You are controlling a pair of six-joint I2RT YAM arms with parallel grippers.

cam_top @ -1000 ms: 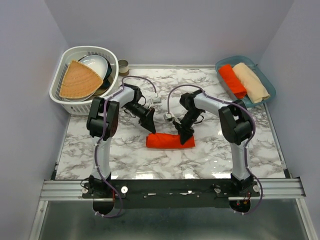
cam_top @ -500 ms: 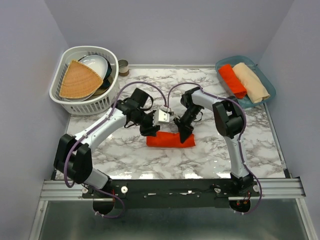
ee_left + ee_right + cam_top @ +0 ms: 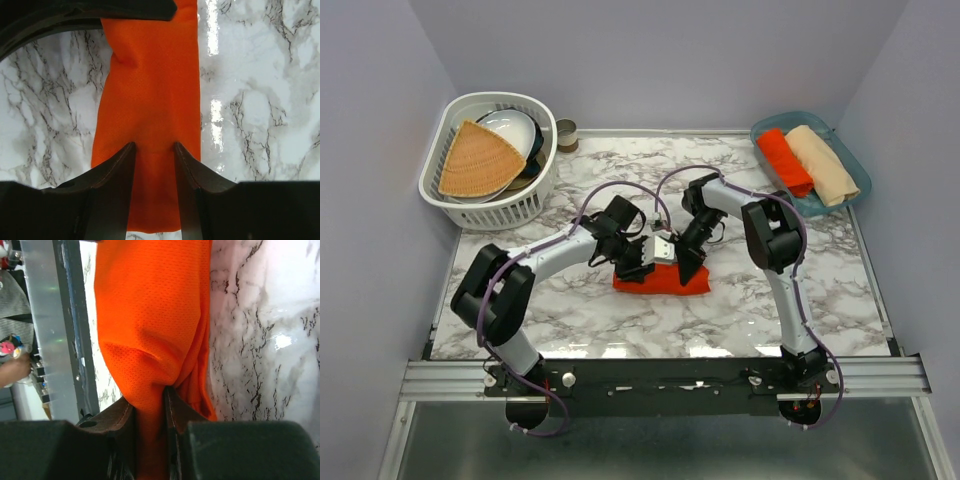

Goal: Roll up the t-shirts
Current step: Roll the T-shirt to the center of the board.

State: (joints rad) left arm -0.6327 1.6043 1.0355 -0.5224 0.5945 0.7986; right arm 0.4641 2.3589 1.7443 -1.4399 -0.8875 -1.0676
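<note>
rolled orange t-shirt (image 3: 665, 283) | right hand (image 3: 150, 392) clamped on it | left hand (image 3: 154, 148) astride, grip unclear | partly hidden overhead

I get bright, even light from above. Glare streaks the table (image 3: 216, 107) right of my left gripper (image 3: 153, 146); its fingers (image 3: 110, 190) blur.

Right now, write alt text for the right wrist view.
The jaws are shut on a bunched fold of the orange-red t-shirt, which lies on the white marble table; a metal rail runs down the left.
</note>
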